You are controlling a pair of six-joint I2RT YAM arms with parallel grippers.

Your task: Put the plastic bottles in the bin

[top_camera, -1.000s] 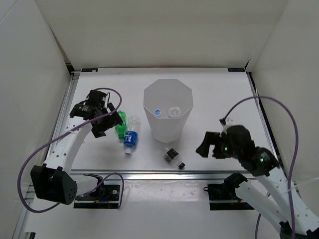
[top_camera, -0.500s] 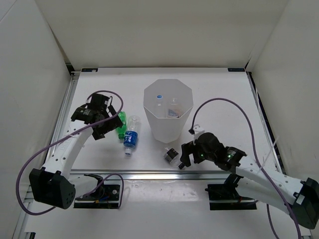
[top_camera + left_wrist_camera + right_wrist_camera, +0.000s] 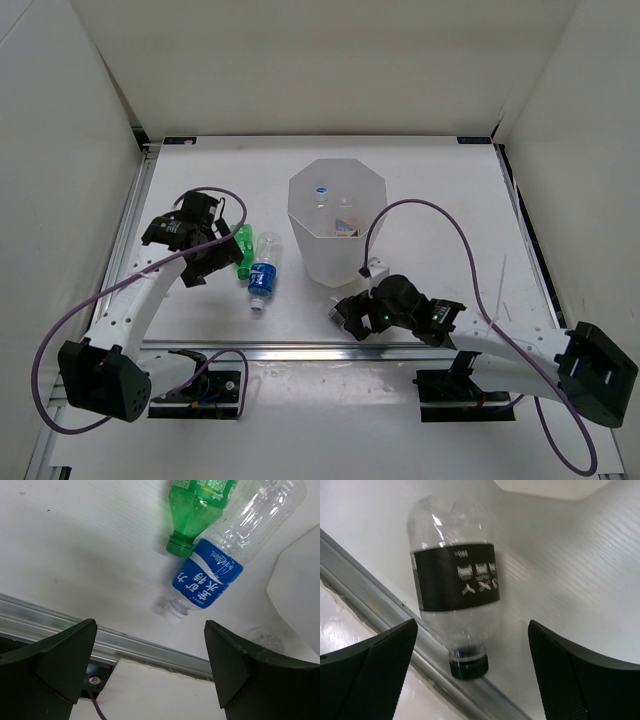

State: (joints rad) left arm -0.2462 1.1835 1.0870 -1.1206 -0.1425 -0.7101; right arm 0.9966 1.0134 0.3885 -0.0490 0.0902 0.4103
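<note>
The left tool (image 3: 152,657) hangs released, jaws wide, above the green bottle (image 3: 197,505) and the blue-labelled bottle (image 3: 210,577). These lie touching on the tabletop (image 3: 440,200). The green one's label is cut off at the frame edge; the blue label carries white characters. Inside the bin (image 3: 335,262) two clear bottles can be made out, one with a blue cap (image 3: 321,196) and one with an orange-marked label (image 3: 347,226). The right tool (image 3: 470,647) stands open astride the black-capped bottle (image 3: 455,577), which lies against the rail (image 3: 370,607). The white print on its dark label is too blurred to read.
</note>
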